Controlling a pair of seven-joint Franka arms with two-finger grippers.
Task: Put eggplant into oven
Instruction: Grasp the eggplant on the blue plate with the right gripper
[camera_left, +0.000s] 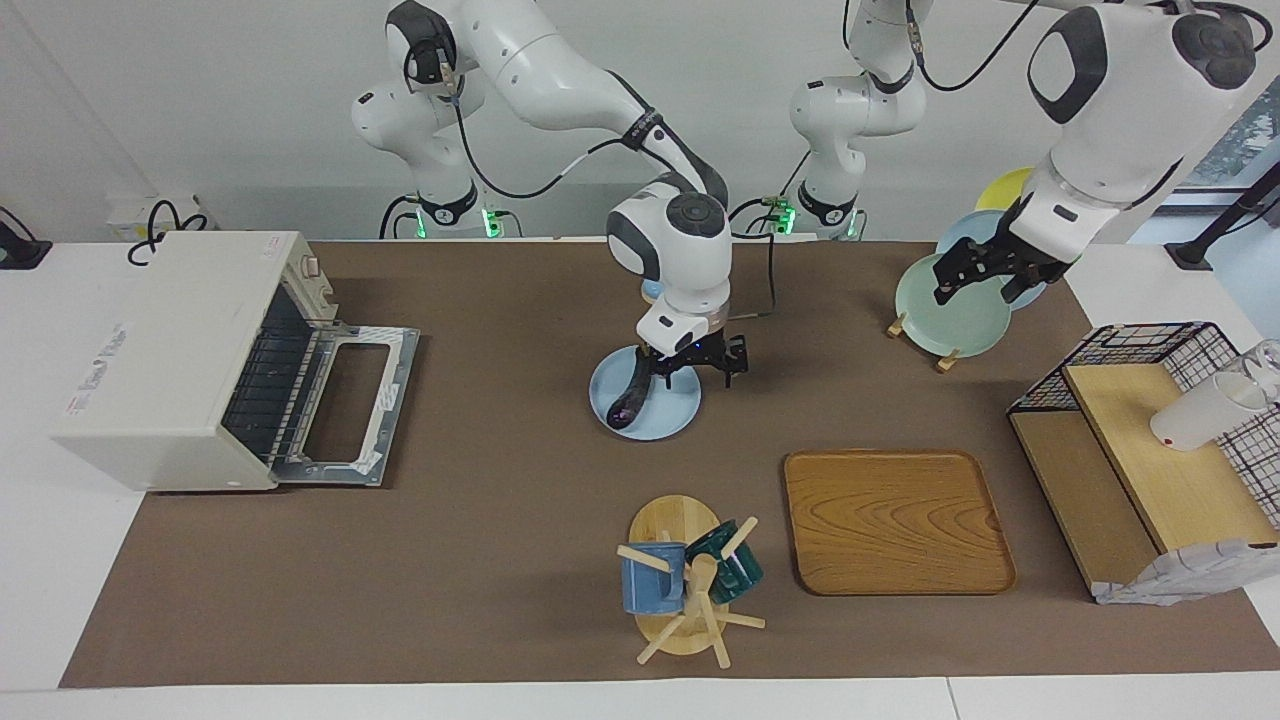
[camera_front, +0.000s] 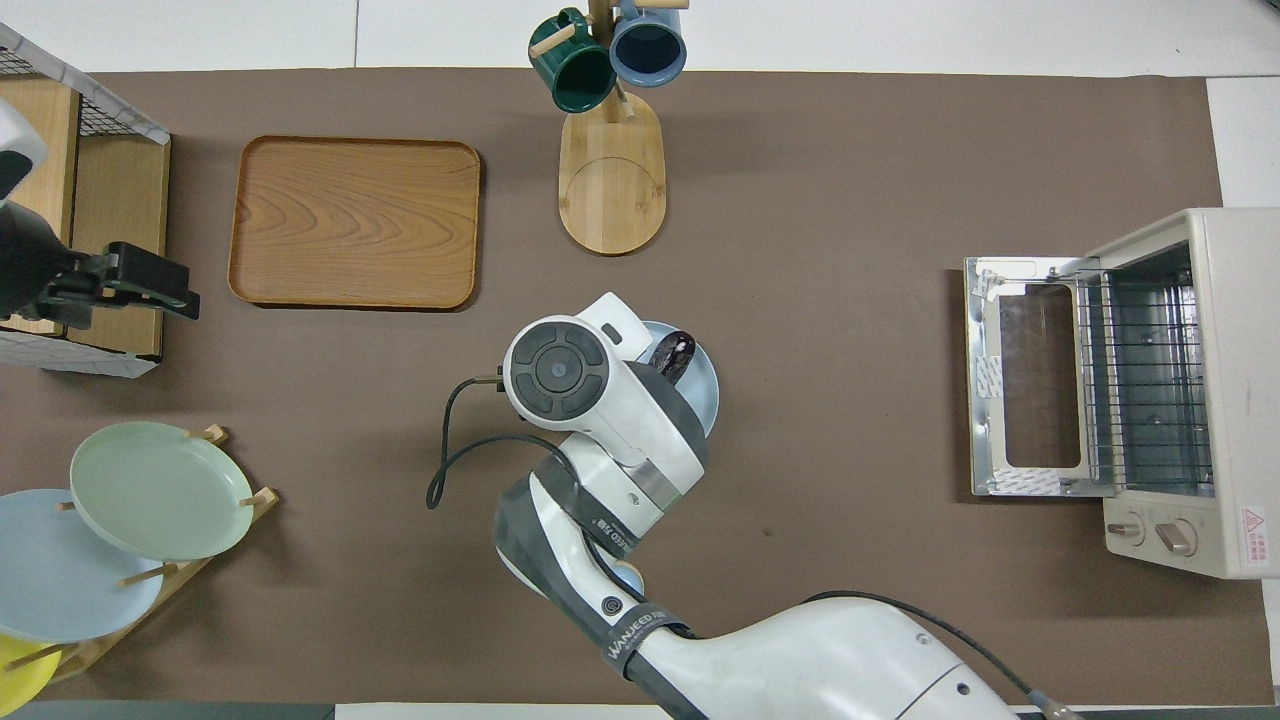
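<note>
Right claw open over eggplant at blue plate; left claw open, waiting over plate rack.

One eggplant, one oven, two mugs, four plates.

We see a brown-covered table carrying the open oven, a blue plate, wooden tray, mug tree, plate rack and wire shelf.
</note>
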